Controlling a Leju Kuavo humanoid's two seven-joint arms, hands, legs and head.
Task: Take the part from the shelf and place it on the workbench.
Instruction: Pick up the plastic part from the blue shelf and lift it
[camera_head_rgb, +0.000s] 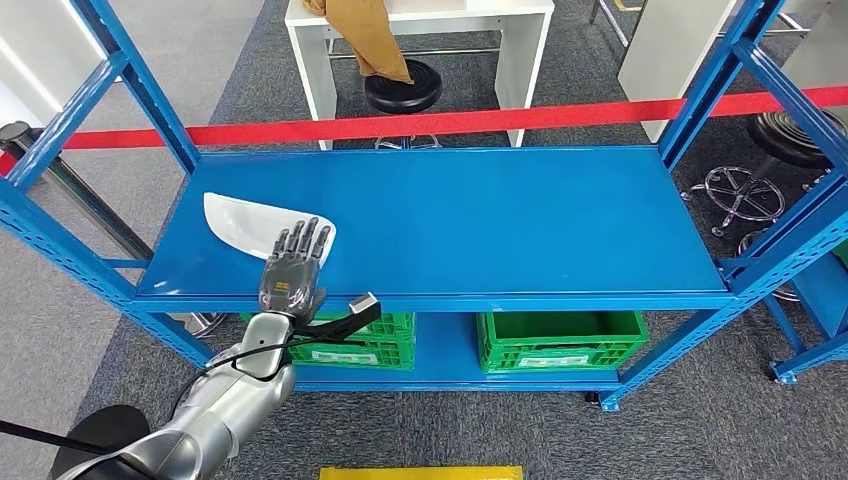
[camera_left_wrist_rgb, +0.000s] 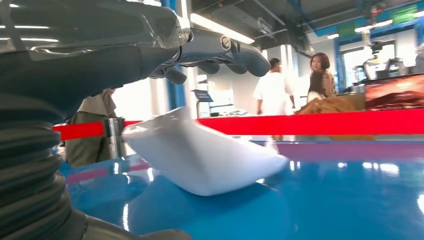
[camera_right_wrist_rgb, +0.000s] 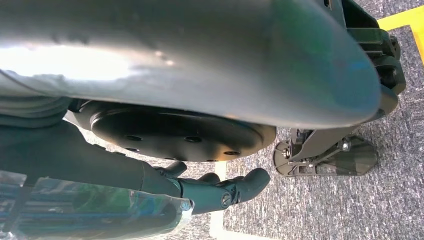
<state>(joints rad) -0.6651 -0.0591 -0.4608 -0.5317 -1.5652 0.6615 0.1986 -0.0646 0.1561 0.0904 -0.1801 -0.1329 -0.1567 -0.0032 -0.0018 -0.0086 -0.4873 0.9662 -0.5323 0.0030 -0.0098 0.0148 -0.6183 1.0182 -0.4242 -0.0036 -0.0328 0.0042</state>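
So the white part (camera_head_rgb: 262, 222) sits on the blue shelf (camera_head_rgb: 480, 220), over at its left end. The left hand (camera_head_rgb: 293, 268) hovers at the part's near edge, fingers (camera_left_wrist_rgb: 235, 50) spread, holding nothing. The right hand (camera_right_wrist_rgb: 220, 189) hangs over the carpet, fingers loose and empty.
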